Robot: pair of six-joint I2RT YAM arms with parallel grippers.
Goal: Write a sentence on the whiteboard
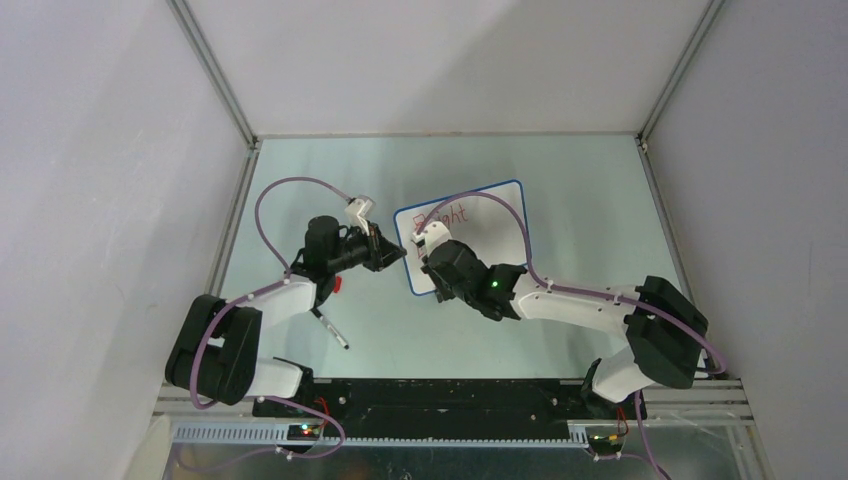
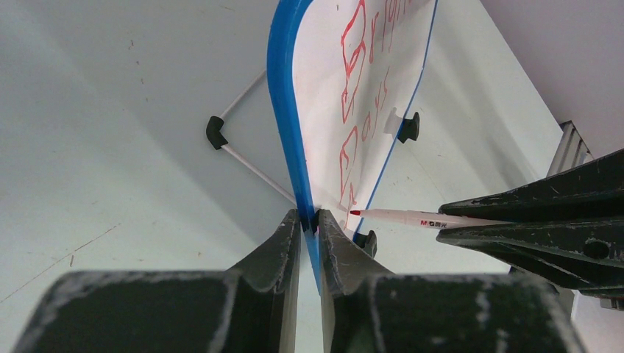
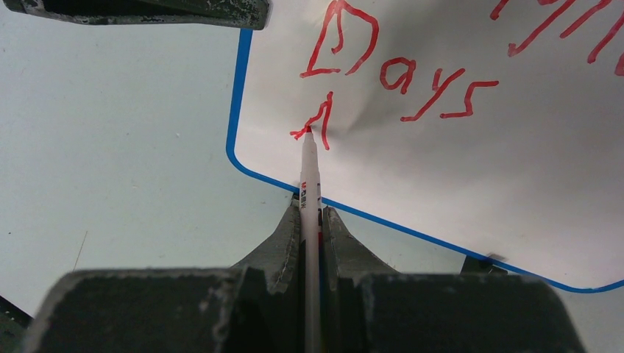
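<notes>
From my overhead feed the pale green table (image 1: 560,180) fills the cell floor. The left arm (image 1: 260,310) and right arm (image 1: 580,300) both reach in from the near edge toward the middle.

The board (image 1: 490,215) sits mid-table, a little right of centre, turned so its long edges run slightly askew. Its near left part is hidden under the right arm's wrist. On the left wrist feed the board (image 2: 324,88) rises away from the camera edge-on. It is tipped up on a stand, not lying flat.

The left tool (image 1: 385,250) is at the board's left edge. On its own camera the left tool (image 2: 309,220) has its fingers pressed together on the blue rim, pinching it about midway along that edge.

The right tool (image 1: 432,245) hangs over the board's near left area. In its wrist view the right tool (image 3: 310,213) is squeezed onto a slim white pen (image 3: 310,176) that points straight out toward the far side. The pen's red tip touches the board (image 3: 478,191). The left wrist feed shows the same pen (image 2: 419,218) coming in from the right, its tip just beside the rim.

The sentence (image 3: 397,73) is in red. Part of "Bright" shows at the top, "Days" sits below it, and under that is a single "A", where the tip rests. From overhead only the top line of the sentence (image 1: 445,213) shows.

Two black feet (image 2: 408,126) clip the board's lower edge.
</notes>
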